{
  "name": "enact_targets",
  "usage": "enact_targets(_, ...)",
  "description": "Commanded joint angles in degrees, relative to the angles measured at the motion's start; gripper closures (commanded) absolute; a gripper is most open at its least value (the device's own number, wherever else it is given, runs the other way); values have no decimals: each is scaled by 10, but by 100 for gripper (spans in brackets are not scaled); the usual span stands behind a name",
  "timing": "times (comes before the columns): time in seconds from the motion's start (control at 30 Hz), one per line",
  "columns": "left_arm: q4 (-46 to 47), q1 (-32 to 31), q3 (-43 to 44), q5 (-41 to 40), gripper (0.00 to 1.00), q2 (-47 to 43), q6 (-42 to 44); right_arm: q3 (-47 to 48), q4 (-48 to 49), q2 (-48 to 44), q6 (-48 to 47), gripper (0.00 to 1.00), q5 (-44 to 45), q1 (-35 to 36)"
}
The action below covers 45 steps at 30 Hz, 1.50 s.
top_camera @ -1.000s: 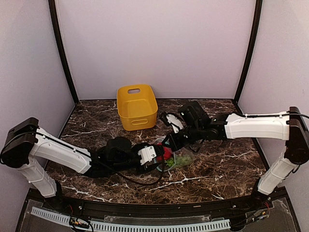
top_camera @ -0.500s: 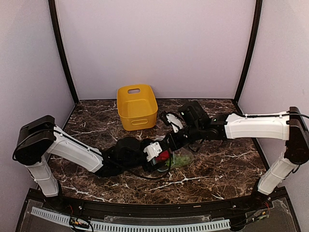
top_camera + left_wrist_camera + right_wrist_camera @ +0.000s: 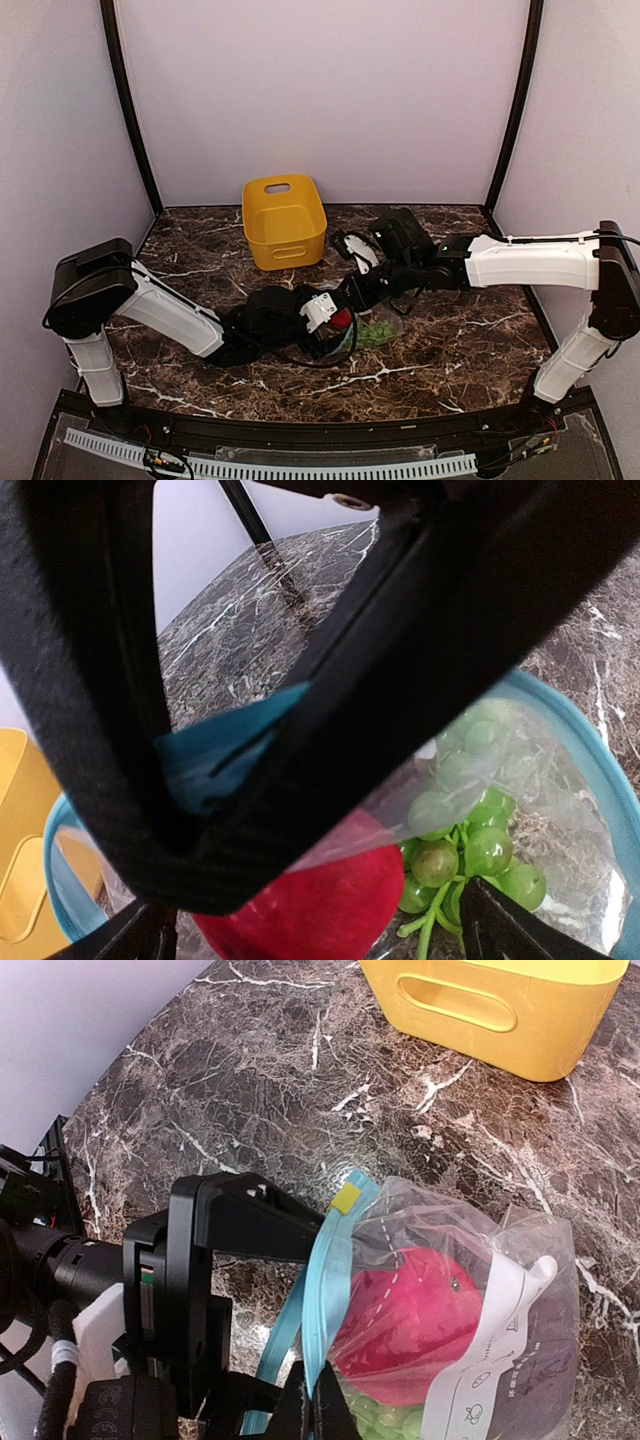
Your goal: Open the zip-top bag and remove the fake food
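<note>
The zip-top bag (image 3: 365,328) lies mid-table, and my right gripper (image 3: 320,1412) is shut on its teal zip strip (image 3: 335,1280), holding the mouth up. Inside it I see a red round fruit (image 3: 420,1320) and green grapes (image 3: 470,840). My left gripper (image 3: 332,320) is open right at the bag's mouth. Its fingertips (image 3: 505,930) straddle the red fruit (image 3: 300,905) without closing on it. The right gripper's black body fills the top of the left wrist view.
A yellow bin (image 3: 284,220) stands behind the bag, towards the back wall. Dark marble tabletop (image 3: 460,340) spreads to the right of the bag and in front of it. Both arms meet over the table's centre.
My left gripper has opened wide and slid right, up to the bag's mouth. The right gripper has stayed put, still pinching the zip strip.
</note>
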Motion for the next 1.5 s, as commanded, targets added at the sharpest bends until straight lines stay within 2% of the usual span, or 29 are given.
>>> enact_targets(0.0,6,9,15,13,1,18,-21,4,18,-3,6,100,-12,5)
enact_targets(0.23,4,16,22,50,2,34,-26,2,20,-3,9,100,-16,6)
enact_targets(0.47,-6,19,33,68,12,44,-29,-2,22,-6,9,100,-16,6)
enact_targets(0.63,-10,21,38,66,26,46,-33,-6,21,-11,9,100,-14,6)
enact_targets(0.77,6,21,25,76,33,33,-29,-8,20,-10,9,100,-12,6)
enact_targets(0.9,11,17,12,101,37,11,-2,-6,19,-5,7,100,-12,5)
enact_targets(0.97,-4,15,10,110,30,-2,19,-6,16,-3,6,100,-12,5)
enact_targets(1.0,-16,14,8,114,23,-10,26,-7,14,-4,5,100,-11,5)
enact_targets(1.13,-26,15,-14,121,10,-38,70,-10,6,-10,-1,100,-9,5)
enact_targets(1.3,-93,15,-2,152,6,-45,130,-16,6,-16,-12,100,-24,6)
enact_targets(1.47,-127,20,35,171,4,-26,142,-15,2,-7,-18,100,-45,5)
